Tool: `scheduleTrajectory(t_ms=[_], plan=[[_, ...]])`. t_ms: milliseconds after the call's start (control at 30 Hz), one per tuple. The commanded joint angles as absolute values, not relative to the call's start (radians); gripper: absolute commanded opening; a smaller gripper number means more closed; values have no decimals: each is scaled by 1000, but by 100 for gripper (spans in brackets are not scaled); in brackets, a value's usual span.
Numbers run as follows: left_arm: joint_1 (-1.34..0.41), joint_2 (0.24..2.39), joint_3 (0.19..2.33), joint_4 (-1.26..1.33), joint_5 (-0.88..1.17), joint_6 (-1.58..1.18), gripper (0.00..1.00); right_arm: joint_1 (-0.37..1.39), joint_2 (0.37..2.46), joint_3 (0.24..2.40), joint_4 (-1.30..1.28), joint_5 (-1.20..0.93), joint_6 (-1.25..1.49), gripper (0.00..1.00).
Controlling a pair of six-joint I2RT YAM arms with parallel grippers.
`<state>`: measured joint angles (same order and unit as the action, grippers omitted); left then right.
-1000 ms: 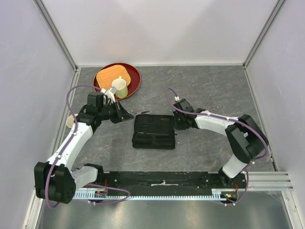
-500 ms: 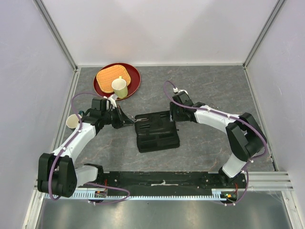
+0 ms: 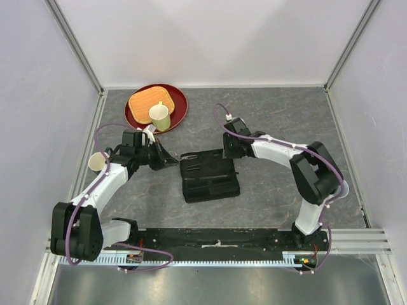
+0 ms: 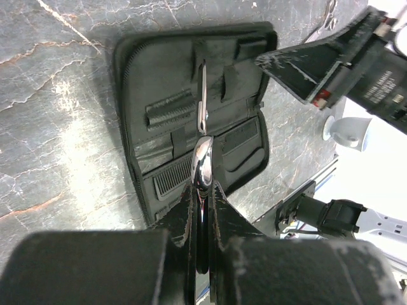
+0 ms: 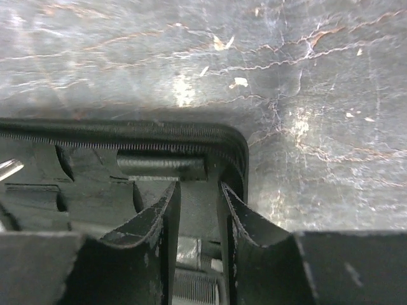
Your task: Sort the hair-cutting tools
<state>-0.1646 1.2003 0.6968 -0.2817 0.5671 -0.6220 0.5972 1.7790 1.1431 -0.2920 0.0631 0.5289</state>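
Observation:
The black zip case (image 3: pixel 208 175) lies open in the middle of the table. My left gripper (image 3: pixel 170 161) hovers at its left edge, shut on a silver pair of scissors (image 4: pixel 203 160). Their slim metal reaches out over the case's pockets. A black comb (image 4: pixel 170 180) sits in a pocket of the near half. My right gripper (image 3: pixel 227 150) hangs over the case's far right corner (image 5: pixel 232 143). Its jaws stand apart and hold nothing, with the lining and comb teeth (image 5: pixel 194 287) showing below them. In the left wrist view, the right gripper (image 4: pixel 299 67) shows above the case.
A red round tray (image 3: pixel 179 100) at the back left carries a woven orange mat (image 3: pixel 145 101) and a pale cup (image 3: pixel 159 116). A second cup (image 3: pixel 96 162) stands by the left wall. Enclosure walls ring the table, and a black rail (image 3: pixel 216 238) runs along the front.
The case has turned slightly and shifted. My right gripper let go of it, opened, and moved back-left to its far corner. The left gripper, still shut on the scissors, moved a little nearer the case.

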Motion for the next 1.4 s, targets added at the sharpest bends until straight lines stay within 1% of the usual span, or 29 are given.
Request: scheduleTrajectory(t_ms=[0, 67, 233, 467, 567, 733, 833, 1000, 1167, 1267, 1367], plan=[[-158, 1221, 701, -239, 586, -653, 2, 594, 1880, 1196, -328, 109, 558, 35], [-158, 1218, 674, -223, 591, -664, 2, 592, 1910, 1193, -327, 150, 558, 35], [-158, 1226, 638, -192, 588, -684, 2, 592, 1943, 1190, -325, 144, 555, 35], [-153, 1268, 600, -129, 563, -696, 2, 592, 1928, 1167, -318, 133, 560, 36], [-150, 1292, 568, -57, 581, -722, 2, 592, 1927, 1154, -316, 132, 561, 37], [-149, 1338, 519, 44, 624, -787, 2, 594, 1922, 1128, -314, 127, 572, 37], [-147, 1354, 497, 75, 675, -807, 2, 597, 1914, 1117, -318, 127, 572, 37], [-144, 1364, 437, 222, 778, -856, 2, 606, 1911, 1115, -321, 126, 574, 38], [-146, 1419, 416, 333, 859, -902, 2, 615, 1914, 1123, -321, 126, 574, 39], [-144, 1449, 407, 409, 893, -928, 2, 621, 1914, 1126, -325, 126, 574, 39], [-146, 1459, 406, 425, 888, -927, 2, 621, 1914, 1126, -325, 126, 574, 39]])
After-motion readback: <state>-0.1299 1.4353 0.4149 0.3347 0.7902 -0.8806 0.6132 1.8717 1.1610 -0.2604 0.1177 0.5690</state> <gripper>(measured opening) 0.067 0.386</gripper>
